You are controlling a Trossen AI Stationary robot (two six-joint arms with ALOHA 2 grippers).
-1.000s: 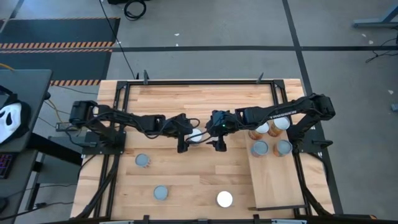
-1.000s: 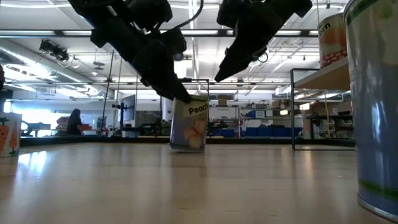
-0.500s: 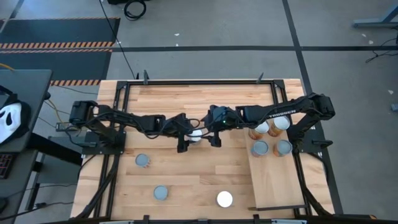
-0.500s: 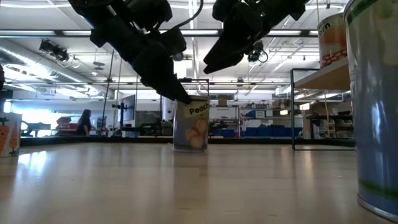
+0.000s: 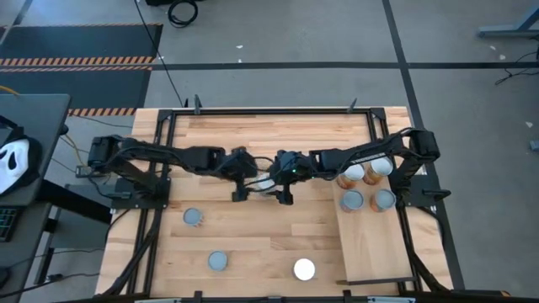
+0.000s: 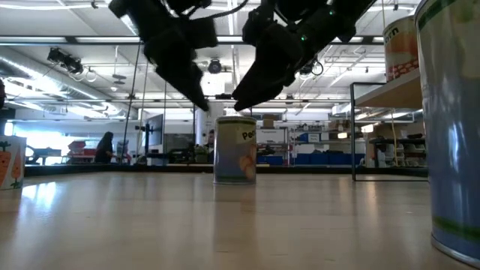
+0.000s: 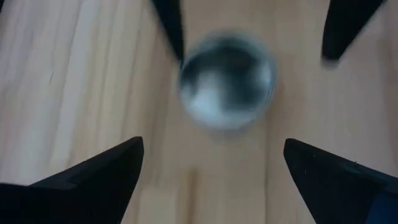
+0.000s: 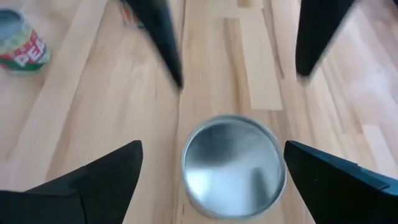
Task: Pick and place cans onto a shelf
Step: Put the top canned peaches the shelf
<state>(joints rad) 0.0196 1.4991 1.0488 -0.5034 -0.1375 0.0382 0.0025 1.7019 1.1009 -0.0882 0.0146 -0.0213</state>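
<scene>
Cans sit in many spots on the big wooden table [image 5: 278,135]. One can [image 6: 235,149] stands upright in the middle of the table, and it has a picture of peaches on its side. Both robot arms reach in over this can from the two sides. The left gripper [image 5: 239,181] hangs just above the can and a bit to its left, with its two fingers spread apart and nothing in them. The right gripper [image 5: 285,187] hangs above the can on its other side, and its fingers are spread wide too, with nothing held. In the low view neither gripper touches the can; the tips of both sit just over its top. Each wrist view looks down on the can's round shiny top between that arm's own dark fingers, with the other arm's fingers beyond it. The shelf [image 5: 373,244] is the pale board at the right side of the table. Four cans [image 5: 364,185] stand close together at the far end of the shelf. Three more cans stand on the near part of the table: a grey one [image 5: 194,217], another grey one [image 5: 217,261] and a white one [image 5: 303,269], all well apart from the shelf.
</scene>
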